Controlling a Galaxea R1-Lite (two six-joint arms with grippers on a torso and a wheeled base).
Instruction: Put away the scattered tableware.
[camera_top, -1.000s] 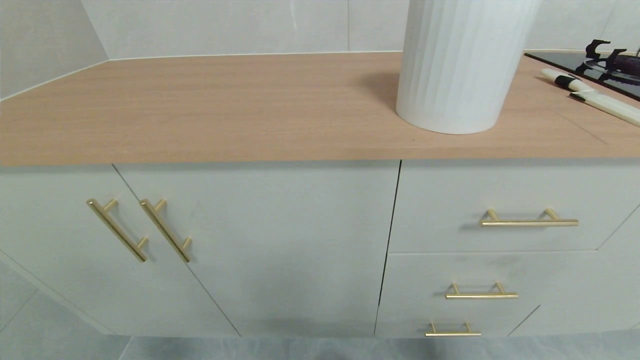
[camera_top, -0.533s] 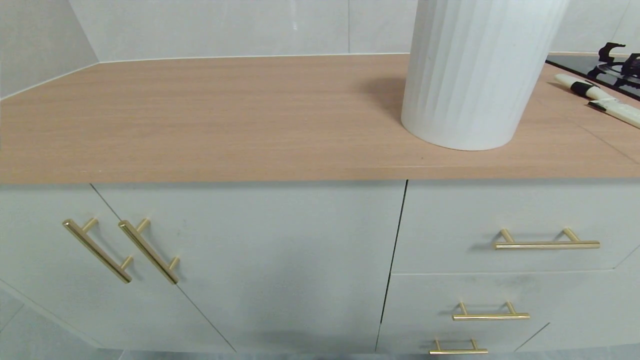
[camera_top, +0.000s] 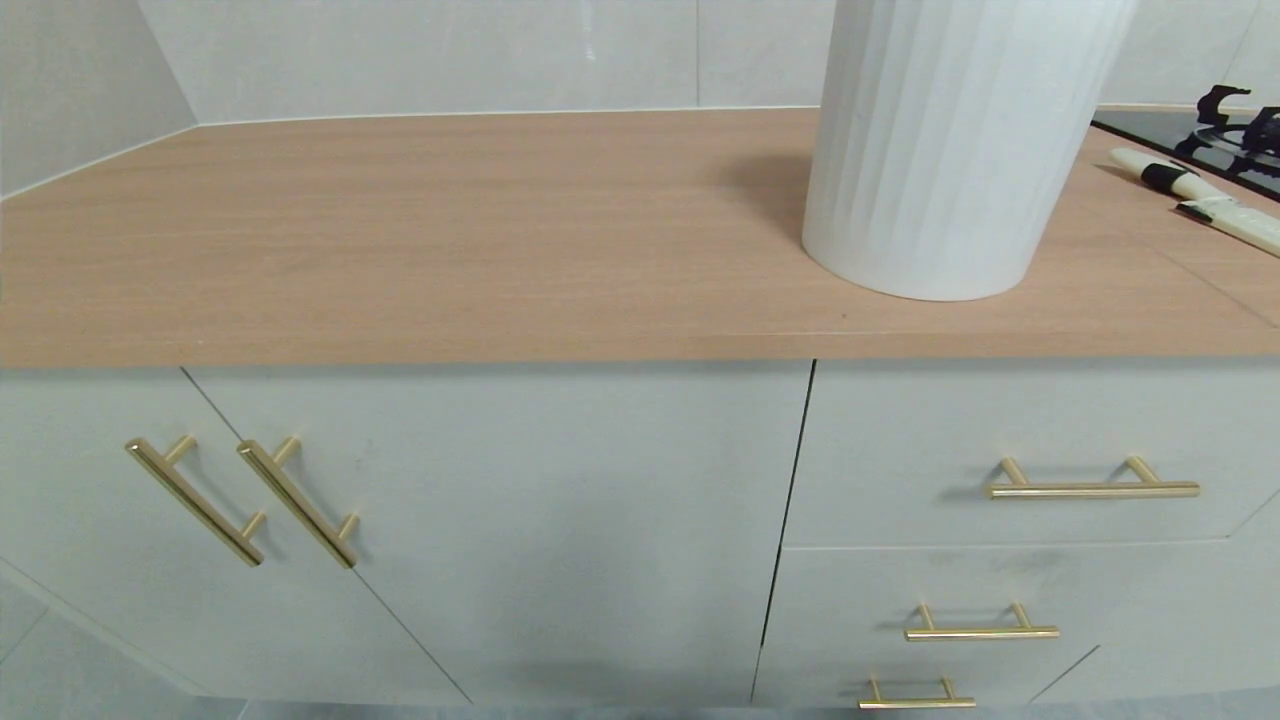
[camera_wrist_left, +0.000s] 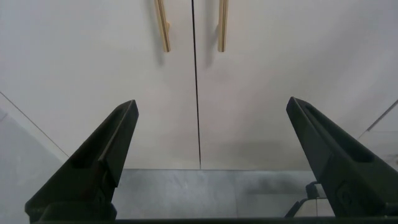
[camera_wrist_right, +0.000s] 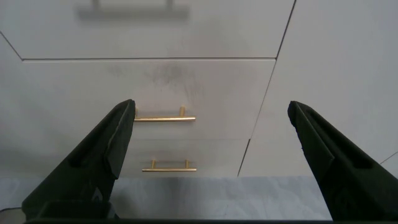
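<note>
Left pincer (camera_wrist_left: 211, 104) and right pincer (camera_wrist_right: 211, 104) gape empty.

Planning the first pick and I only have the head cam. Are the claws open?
Observer: Yes for the left claw: it is open with nothing between its fingers.
Operator: And the right?
Observer: The right claw is open and empty as well.
Operator: What is the left one facing?
Observer: The seam between the two cabinet doors.
</note>
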